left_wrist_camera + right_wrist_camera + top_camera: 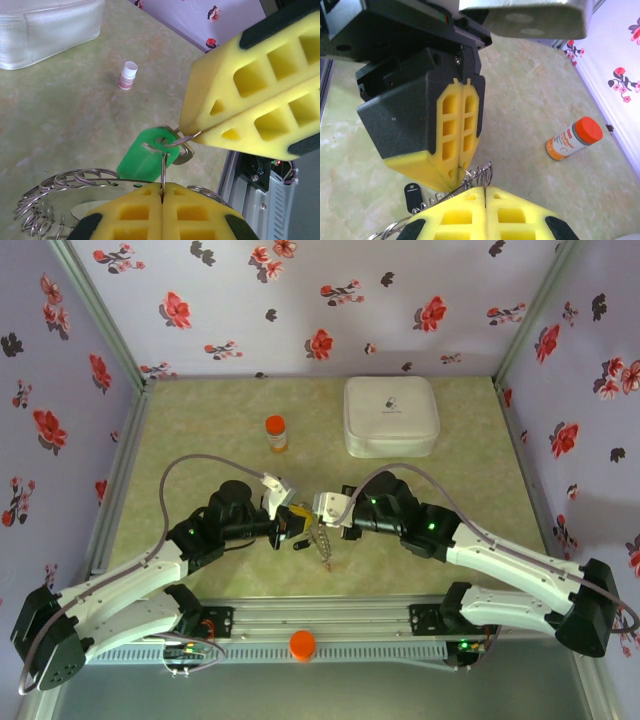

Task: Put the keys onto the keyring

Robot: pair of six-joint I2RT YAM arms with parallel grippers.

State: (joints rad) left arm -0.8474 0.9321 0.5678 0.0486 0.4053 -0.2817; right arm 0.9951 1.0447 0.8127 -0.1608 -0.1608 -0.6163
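Both arms were folded inward, meeting tip to tip over the near middle of the pale green table (200,440), right gripper (322,512) clamped shut on the green key's small metal ring and left gripper on the silver-grey coiled wire keyring (75,178) between them, green plastic-headed key (147,155) threaded on it, black-headed key (411,196) close by.

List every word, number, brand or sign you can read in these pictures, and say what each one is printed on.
No text is legible.
Orange bottle: the label carries print, too blurred to read.
White case: a small dark logo on the lid, too small to read.
Green key: no print visible on its head.
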